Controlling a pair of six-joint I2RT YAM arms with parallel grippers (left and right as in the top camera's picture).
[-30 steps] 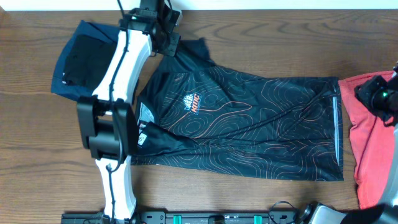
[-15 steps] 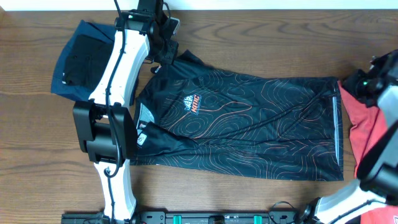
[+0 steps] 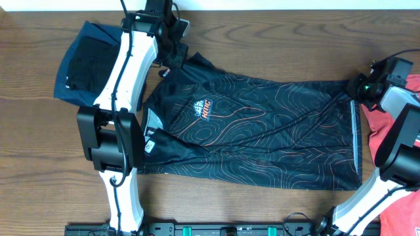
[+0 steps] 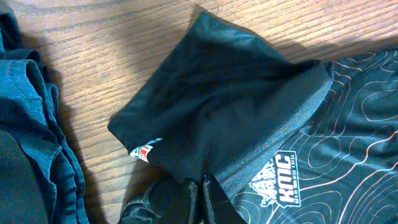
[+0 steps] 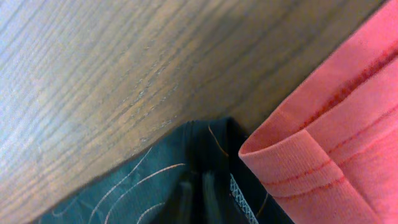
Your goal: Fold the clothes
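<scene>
**Item:** jersey [image 3: 262, 131], black with orange contour lines. We list it as laid out full length on the table [image 3: 39, 164], collar end toward the robot's left, hem toward its right.

**Near edge:** the long near side lies flat with nothing on it. The near sleeve [image 3: 157, 141] rests against the body, a grey panel showing beside it.

**Condition:** no fold of the body is made yet. By our reckoning the work on this piece is at its opening, with the sleeves and the main folds all left to do.

**Far edge, left:** left gripper [image 3: 172, 60], jaws together and clamped on the far sleeve [image 4: 211, 99].

**Far edge, right:** right gripper [image 3: 359, 88], jaws closed at the far hem corner, seemingly with that corner pinched between them.

**Adjoining stock:**
- Navy garment [image 3: 79, 62], already folded, at the far left near the collar end.
- Red T-shirt [image 3: 371, 137], just beside the hem and partly under the right arm. Whether it is folded we cannot tell.

**View notes:**
- The left wrist camera alone shows the far sleeve doubled over itself, a small red-and-white tag [image 4: 142, 151] at its edge, and the white crest [image 4: 278, 180] at close range.
- The right wrist camera alone shows the red T-shirt's stitched edge meeting the jersey's corner.
- Only the overhead view gives us the whole garment and both arms together.
</scene>
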